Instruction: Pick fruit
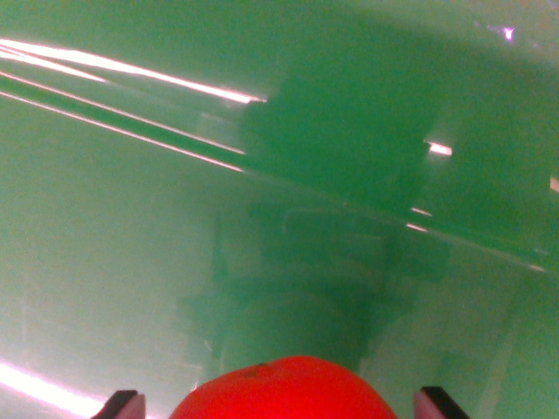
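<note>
The pincer [281, 403] is spread wide, gripping nothing, its two tips flanking the red fruit [281, 390] without touching; keep it centred, close evenly, and lift clear of the glossy green surface [105, 244] beyond

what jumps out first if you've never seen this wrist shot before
A bright red-orange fruit at the bottom centre grabs the eye, sitting between the two dark fingertips of the gripper at the bottom edge. Everything behind is a glossy green surface, with white glare streaks at upper left and a dark reflection in the middle.
</note>
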